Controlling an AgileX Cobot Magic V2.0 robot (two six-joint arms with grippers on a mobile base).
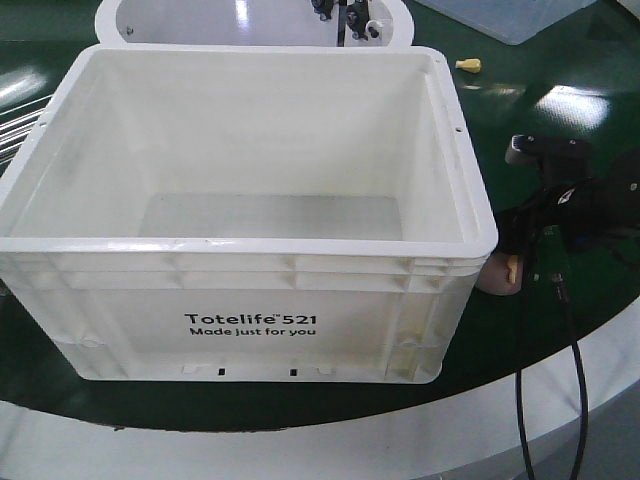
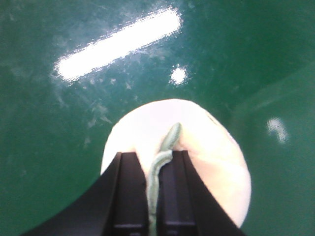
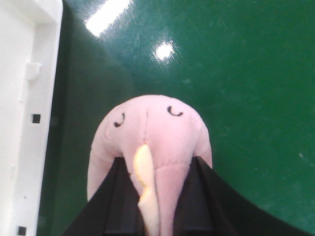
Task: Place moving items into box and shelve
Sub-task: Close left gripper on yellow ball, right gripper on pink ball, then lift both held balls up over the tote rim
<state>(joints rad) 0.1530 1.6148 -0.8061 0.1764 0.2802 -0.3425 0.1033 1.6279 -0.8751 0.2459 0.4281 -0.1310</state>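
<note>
The white box, printed "Totelife 521", stands with nothing inside it on the green surface. In the left wrist view, my left gripper is shut on the green leaf strip of the pale yellow plush ball, which rests on the green surface. My right gripper is shut on the pinkish plush ball, pinching its middle by the yellow ridge. That ball sits just off the box's front right corner, under the black right arm. The left gripper is out of the front view.
The box's white wall runs close along the left of the right gripper. Behind the box are a white round tub, a translucent bin and a small yellow piece. A black cable hangs from the right arm.
</note>
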